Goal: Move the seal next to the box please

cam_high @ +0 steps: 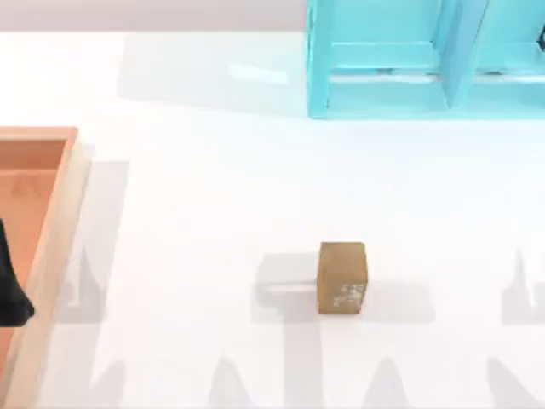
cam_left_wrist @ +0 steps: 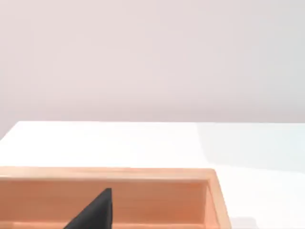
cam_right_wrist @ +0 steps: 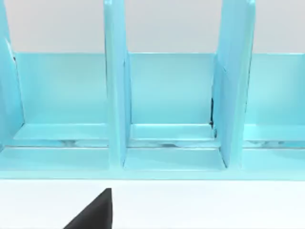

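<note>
The seal (cam_high: 342, 278), a small golden-brown block with whitish speckles on one face, sits upright on the white table right of centre, towards the front. The box (cam_high: 53, 223), a shallow wooden tray with an orange inside and a pale rim, lies at the table's left edge. In the left wrist view the box's rim (cam_left_wrist: 109, 172) runs across the picture. A dark part of my left gripper (cam_high: 10, 290) hangs over the box's inside, far left of the seal, and it also shows as a black tip (cam_left_wrist: 93, 214). My right gripper (cam_right_wrist: 93, 214) faces the turquoise shelf, away from the seal.
A turquoise shelf-like frame (cam_high: 400, 60) with upright dividers stands at the back right, and its compartments (cam_right_wrist: 171, 95) show in the right wrist view. White table surface (cam_high: 204, 230) stretches between the box and the seal.
</note>
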Controlling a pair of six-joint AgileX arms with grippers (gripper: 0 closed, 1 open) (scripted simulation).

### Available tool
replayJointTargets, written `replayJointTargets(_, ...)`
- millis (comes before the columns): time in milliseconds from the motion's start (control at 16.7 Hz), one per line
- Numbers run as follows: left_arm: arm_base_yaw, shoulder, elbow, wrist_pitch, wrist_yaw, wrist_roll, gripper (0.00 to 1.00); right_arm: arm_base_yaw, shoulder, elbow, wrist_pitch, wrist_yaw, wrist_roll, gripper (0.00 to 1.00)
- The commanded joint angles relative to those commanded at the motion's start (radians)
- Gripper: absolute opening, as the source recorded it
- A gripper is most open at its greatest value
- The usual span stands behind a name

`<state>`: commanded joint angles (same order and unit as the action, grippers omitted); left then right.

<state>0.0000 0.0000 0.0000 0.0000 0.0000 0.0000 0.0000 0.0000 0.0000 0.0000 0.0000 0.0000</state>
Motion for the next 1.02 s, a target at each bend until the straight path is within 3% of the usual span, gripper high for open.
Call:
replayJointTargets(240, -0.006, 0.028, 0.018, -0.019, -0.002, -0.006, 1.00, 0.000, 0.000, 0.000, 0.000, 0.000, 0.000, 1.00)
replayJointTargets(480, -0.042, 0.196, 0.140, -0.126, -0.017, -0.051, 1.00, 0.000, 0.000, 0.000, 0.000, 0.000, 0.000, 1.00)
replayJointTargets(720, -0.109, 0.456, 0.386, -0.292, -0.035, -0.152, 1.00, 0.000, 0.000, 0.000, 0.000, 0.000, 0.000, 1.00)
replayJointTargets(1020, -0.243, 0.834, 0.842, -0.532, -0.042, -0.341, 1.00, 0.000, 0.000, 0.000, 0.000, 0.000, 0.000, 1.00)
